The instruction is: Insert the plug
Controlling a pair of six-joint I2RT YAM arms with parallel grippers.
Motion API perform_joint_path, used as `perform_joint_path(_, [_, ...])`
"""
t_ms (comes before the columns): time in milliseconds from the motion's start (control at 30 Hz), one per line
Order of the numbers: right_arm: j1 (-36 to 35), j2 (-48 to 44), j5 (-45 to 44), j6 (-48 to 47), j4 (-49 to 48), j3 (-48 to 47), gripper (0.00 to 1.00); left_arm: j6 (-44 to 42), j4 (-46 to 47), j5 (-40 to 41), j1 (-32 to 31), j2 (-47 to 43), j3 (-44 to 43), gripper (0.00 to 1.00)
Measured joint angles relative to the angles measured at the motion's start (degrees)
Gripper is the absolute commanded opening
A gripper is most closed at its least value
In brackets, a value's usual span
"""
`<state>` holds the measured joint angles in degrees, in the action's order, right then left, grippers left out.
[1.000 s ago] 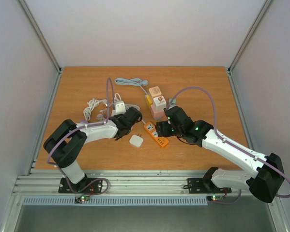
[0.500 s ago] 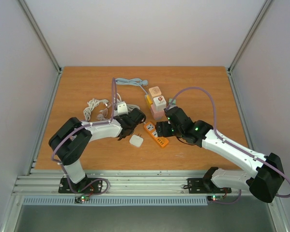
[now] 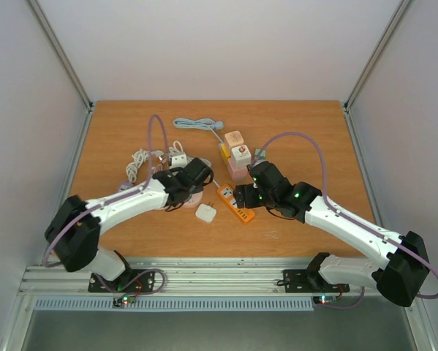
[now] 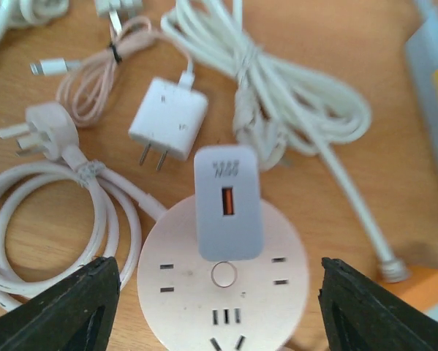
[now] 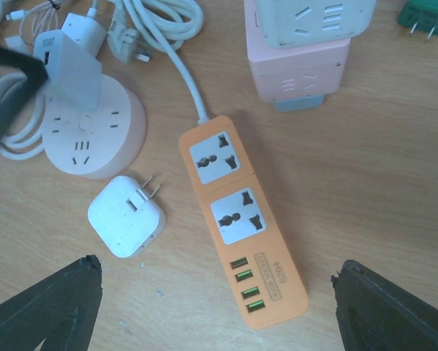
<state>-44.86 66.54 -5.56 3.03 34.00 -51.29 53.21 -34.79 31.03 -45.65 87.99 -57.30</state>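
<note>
Can see white charger plug [image 4: 228,212] seated upright in round pink socket [image 4: 182,292] at lower centre of left wrist view, with left jaws spread wide at either side gripping nothing, and right jaws equally wide apart and empty above orange power strip [image 5: 240,219] lying mid-frame on the desk [image 5: 379,183].

The left gripper [image 4: 219,267] has black fingers [image 4: 65,307]. Between them there's a pale pink round socket [image 4: 182,292] with a white charger [image 4: 228,219] on it, orange port in its face. Just beyond are a white adapter [image 4: 167,128] and a pinkish cable coil [image 4: 94,69]. Under the right gripper [image 5: 217,267] is an orange power strip [image 5: 240,219] with grey-white outlets and green ports, and a white cube plug [image 5: 127,216] beside it. The table [image 5: 365,183] is orangey wood grain.
</note>
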Motion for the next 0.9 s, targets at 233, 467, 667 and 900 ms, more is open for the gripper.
perform_joint_path(233, [0.0,2.2,2.1,0.2,-0.1,0.0,0.87,-4.0,-0.5,-3.4,4.9,-12.2,-0.1,0.8])
perform_joint_path(467, [-1.5,10.0,3.6,1.5,0.2,-3.6,0.85,-11.1,0.4,-13.0,14.2,-22.6,3.8,0.79])
perform_joint_path(667, [-7.1,21.0,3.1,1.2,0.7,-10.9,0.82,-13.3,0.7,-20.0,19.2,-27.2,5.9,0.79])
perform_joint_path(900, [-11.9,34.5,2.0,-2.4,3.4,-18.8,0.83,-13.7,0.6,-24.0,22.6,-32.6,7.0,0.79])
